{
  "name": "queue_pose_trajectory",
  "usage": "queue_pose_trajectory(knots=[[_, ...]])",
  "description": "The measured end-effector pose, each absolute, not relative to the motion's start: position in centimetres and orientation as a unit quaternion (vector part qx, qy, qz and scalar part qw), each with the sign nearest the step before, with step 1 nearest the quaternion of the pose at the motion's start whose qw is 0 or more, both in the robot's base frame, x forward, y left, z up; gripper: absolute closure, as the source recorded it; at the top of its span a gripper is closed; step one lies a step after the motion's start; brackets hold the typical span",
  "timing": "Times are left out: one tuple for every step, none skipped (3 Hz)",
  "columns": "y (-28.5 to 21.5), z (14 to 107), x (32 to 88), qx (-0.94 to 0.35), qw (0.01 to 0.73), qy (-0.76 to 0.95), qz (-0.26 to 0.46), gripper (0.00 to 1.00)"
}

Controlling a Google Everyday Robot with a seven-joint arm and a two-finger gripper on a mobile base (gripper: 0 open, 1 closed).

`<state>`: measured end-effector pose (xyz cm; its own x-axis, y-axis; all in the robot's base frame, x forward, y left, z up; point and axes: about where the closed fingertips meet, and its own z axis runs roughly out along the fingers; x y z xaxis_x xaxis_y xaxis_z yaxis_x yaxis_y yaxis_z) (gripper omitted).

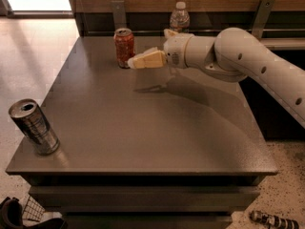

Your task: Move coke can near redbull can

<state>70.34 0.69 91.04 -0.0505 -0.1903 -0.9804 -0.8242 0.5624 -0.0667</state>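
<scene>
The coke can [124, 47], short and red with a silver top, stands upright near the table's far edge. The redbull can [34, 126], slim and silver-grey with dark panels, stands tilted-looking at the table's near left corner. My gripper [132, 62] comes in from the right on a white arm, its cream fingers [147, 59] pointing left, their tips right beside the coke can's right side and well above the table. It holds nothing that I can see.
A clear plastic bottle [179, 17] stands at the table's far edge behind the wrist. The grey table [152, 128] has a wall and metal brackets behind it. A can lies on the floor [271, 220] at the lower right.
</scene>
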Motion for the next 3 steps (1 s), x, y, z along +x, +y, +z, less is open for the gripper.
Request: queue_pose_trajectory(knots=[[3.5, 89.6, 74.3, -0.378, 0.585, 0.641, 0.321, 0.0], [4.7, 89.1, 76.0, -0.378, 0.588, 0.63, 0.339, 0.0], [7.1, 88.7, 77.8, -0.385, 0.588, 0.612, 0.361, 0.0]])
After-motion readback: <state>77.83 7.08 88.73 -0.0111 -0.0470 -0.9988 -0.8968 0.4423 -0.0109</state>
